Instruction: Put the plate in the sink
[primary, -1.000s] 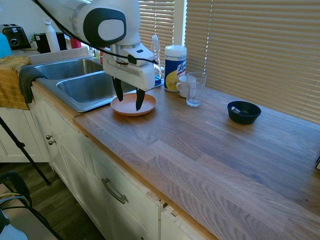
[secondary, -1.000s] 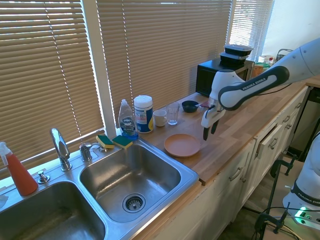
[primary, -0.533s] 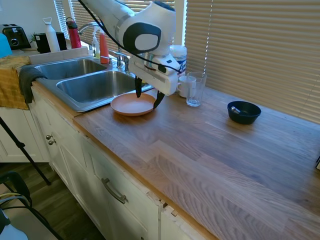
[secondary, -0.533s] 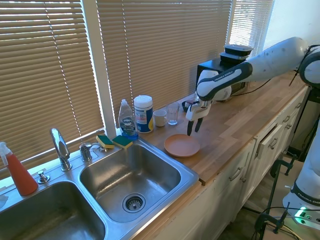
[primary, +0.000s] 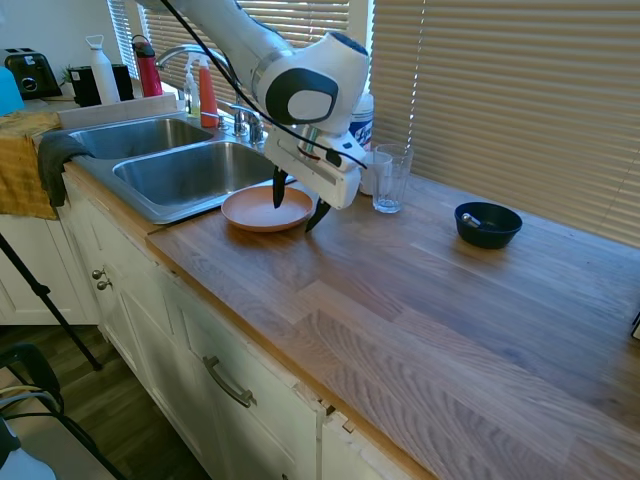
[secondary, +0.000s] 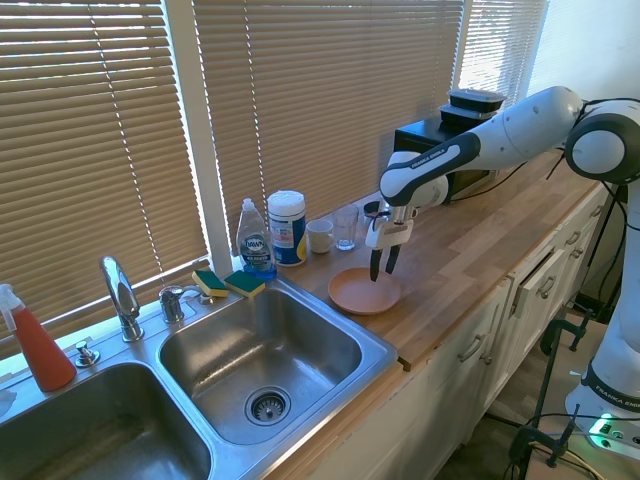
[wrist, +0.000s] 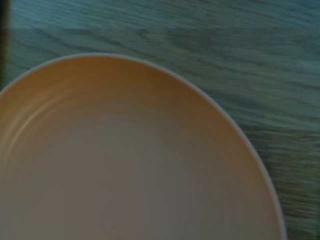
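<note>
Your pincer (primary: 296, 207) hangs released, its two dark fingers spread on either side of the rim of the round salmon-orange plate (primary: 258, 211), one over the plate's inside, the other just outside its edge. You cannot tell whether either finger touches it. The plate lies flat on the wooden tabletop (primary: 420, 290) directly beneath the pincer, just beside the rim of the double-basin stainless steel sink (secondary: 262, 352). Behind the pincer, toward the blinds, stand a clear drinking glass (primary: 391, 178) and a white mug (secondary: 320, 236). The wrist view shows only the plate's inner surface (wrist: 125, 170) and wood grain.
</note>
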